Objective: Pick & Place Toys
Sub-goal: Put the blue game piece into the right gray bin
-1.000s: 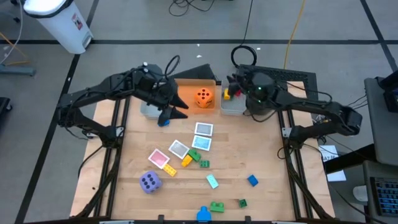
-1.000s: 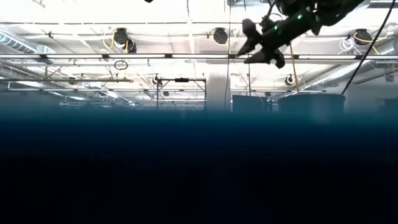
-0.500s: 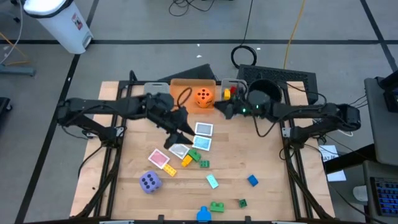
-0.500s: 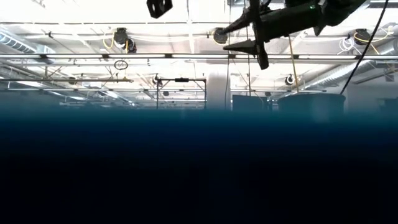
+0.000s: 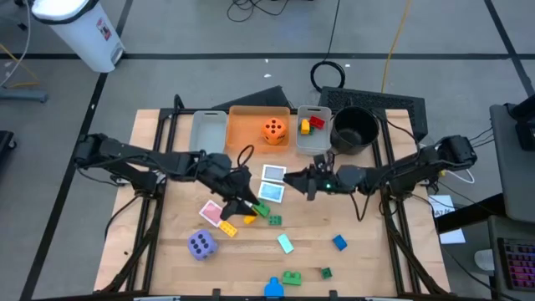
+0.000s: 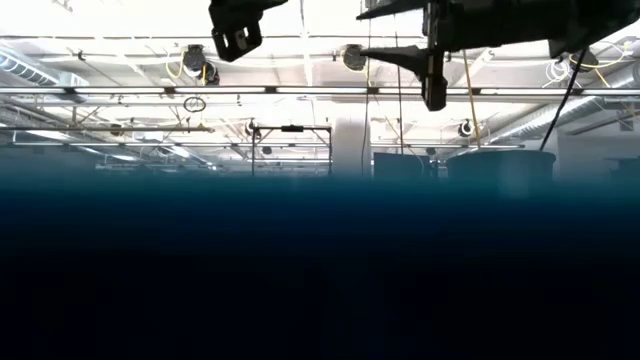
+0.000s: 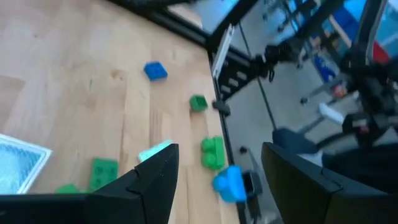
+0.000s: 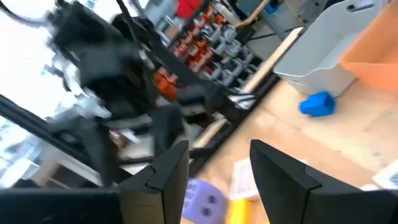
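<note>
My left gripper [image 5: 248,206] [image 7: 217,162] hangs open over the middle of the table, above a picture card and a yellow brick [image 5: 249,218], touching nothing. My right gripper [image 5: 289,177] [image 8: 217,155] points toward the table's left, open and empty, just right of two picture cards [image 5: 273,174] [image 5: 270,191]. An orange die [image 5: 273,130] sits in the orange bin [image 5: 251,125]. A purple die [image 5: 201,244] and a pink card [image 5: 213,213] lie at the near left. Green bricks [image 5: 274,220] [image 5: 291,277] and blue bricks [image 5: 338,242] [image 5: 272,288] lie scattered on the near half.
A grey bin [image 5: 208,132] stands left of the orange one, with a blue brick [image 8: 317,104] on the table beside it. A small grey bin [image 5: 318,138] holds a red and a yellow brick. A black bowl [image 5: 354,128] stands far right. Bare wood lies at the near right.
My left gripper has come down from the bins at the far edge toward the table's middle, over the cards. My right gripper has swung from the small grey bin toward the near edge and the table's left, rolling as it went. Both have stayed open.
</note>
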